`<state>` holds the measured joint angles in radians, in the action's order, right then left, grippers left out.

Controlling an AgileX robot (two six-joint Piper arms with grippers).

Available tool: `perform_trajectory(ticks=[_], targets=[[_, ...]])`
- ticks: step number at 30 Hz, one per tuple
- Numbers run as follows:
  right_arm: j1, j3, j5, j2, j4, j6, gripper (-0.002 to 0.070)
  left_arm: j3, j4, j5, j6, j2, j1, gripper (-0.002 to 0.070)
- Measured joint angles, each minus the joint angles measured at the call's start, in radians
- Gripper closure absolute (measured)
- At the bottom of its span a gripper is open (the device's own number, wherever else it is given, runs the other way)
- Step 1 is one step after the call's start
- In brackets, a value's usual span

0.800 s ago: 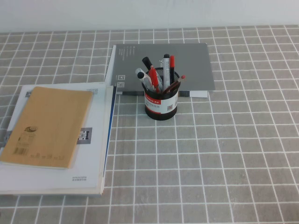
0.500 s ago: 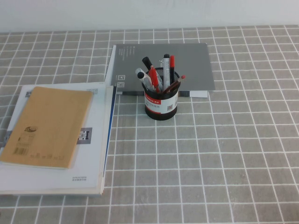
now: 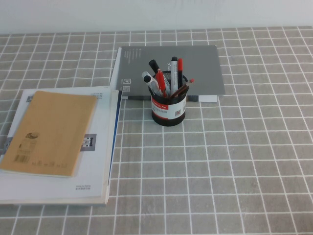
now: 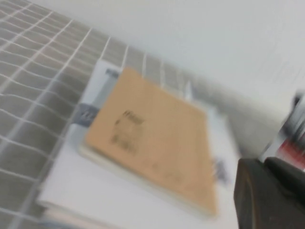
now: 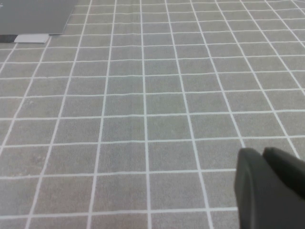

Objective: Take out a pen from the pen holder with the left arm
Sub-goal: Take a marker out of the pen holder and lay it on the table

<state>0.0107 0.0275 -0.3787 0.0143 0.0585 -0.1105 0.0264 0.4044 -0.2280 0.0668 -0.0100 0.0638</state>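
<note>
Nearest the robot, both arms sit outside the high view. The left gripper hangs near the book stack, closed and empty. The right gripper is over bare table; I cannot tell whether it is open.

At the near left a tan notebook lies on a white book. Farther in, mid-table, the holder stands upright, touching the front edge of a grey book.

The pens lean out at angles, crowded together. A pen looks light, stiff and smooth, so it may slip. The best hold is probably on an upper shaft that stands clear of the others, such as the red pen. The light holder could tip or lift with it.

The table is flat, with a grey grid pattern and much free room. A plain wall closes the back.
</note>
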Motion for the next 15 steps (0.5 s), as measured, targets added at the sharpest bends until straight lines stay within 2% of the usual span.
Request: perform_trajectory(ticks=[3,5,15], targets=[[0.0,0.0,0.0,0.0,0.0,0.0,0.0689,0.0,0.177,0.08,-0.035,0.0,0.0,0.0678],[0.0,0.0,0.0,0.0,0.0,0.0,0.0689,0.0,0.225,0.112,-0.042,0.0,0.0,0.0678],[0.0,0.0,0.0,0.0,0.0,0.0,0.0689,0.0,0.272,0.157,-0.042,0.0,0.0,0.0678]])
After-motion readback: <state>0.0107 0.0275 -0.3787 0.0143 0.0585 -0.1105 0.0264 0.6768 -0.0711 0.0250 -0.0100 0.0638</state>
